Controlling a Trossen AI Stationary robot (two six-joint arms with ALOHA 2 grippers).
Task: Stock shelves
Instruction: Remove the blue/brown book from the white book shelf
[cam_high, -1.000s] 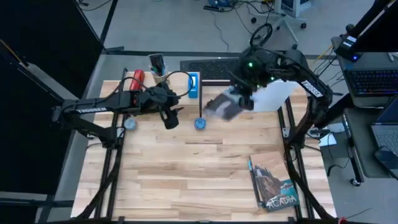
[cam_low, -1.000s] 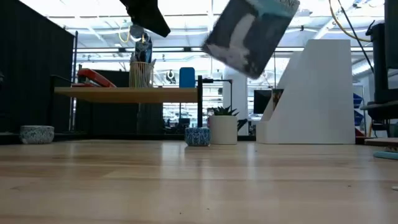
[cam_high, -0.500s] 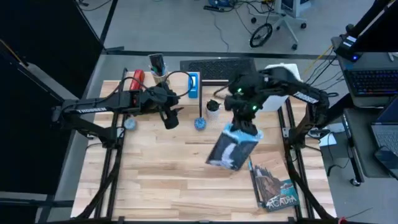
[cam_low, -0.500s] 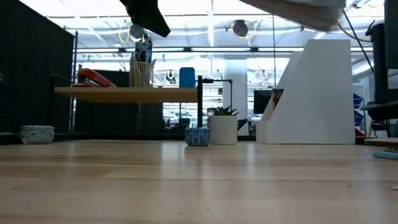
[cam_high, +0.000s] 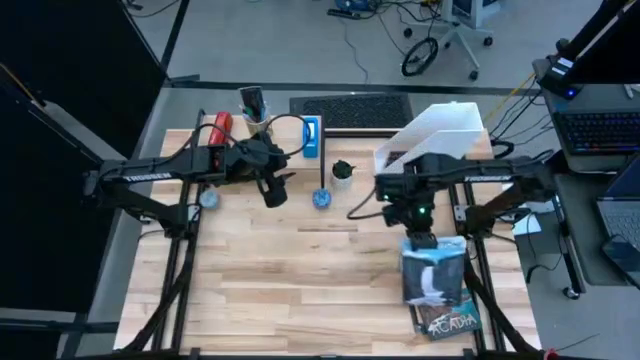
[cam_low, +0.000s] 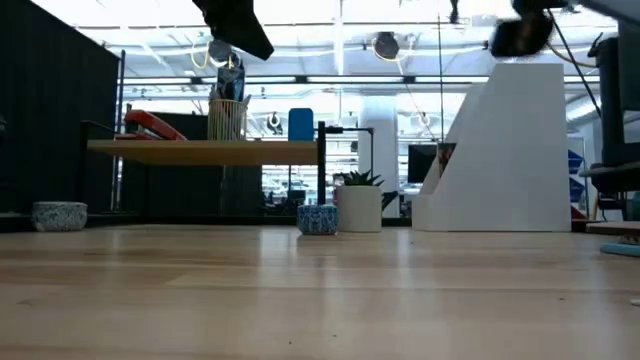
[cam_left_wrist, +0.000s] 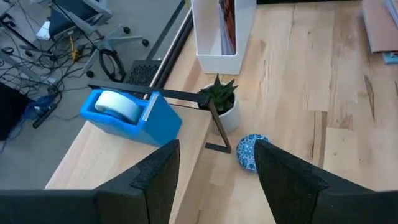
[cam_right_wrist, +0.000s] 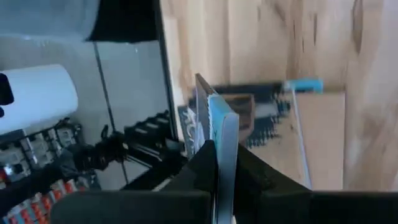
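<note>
- Holding a book (cam_high: 434, 279) pinched between closed fingers, the right gripper (cam_high: 423, 238) hangs over the table's near right corner, above a second book (cam_high: 447, 318) lying flat there; neither is stocked yet.
- The file holder (cam_high: 440, 135) stands at the far right, with something already inside it.
- The shelf (cam_low: 205, 150) at far left carries a stapler (cam_high: 220, 126), pencil cup (cam_high: 256, 112) and tape dispenser (cam_left_wrist: 129, 114).
- A plant (cam_left_wrist: 221, 102) and two small bowls (cam_low: 318, 219) remain on the table (cam_high: 300, 270).
- The left gripper (cam_high: 274, 190) waits near the shelf, fingers apart and empty.
</note>
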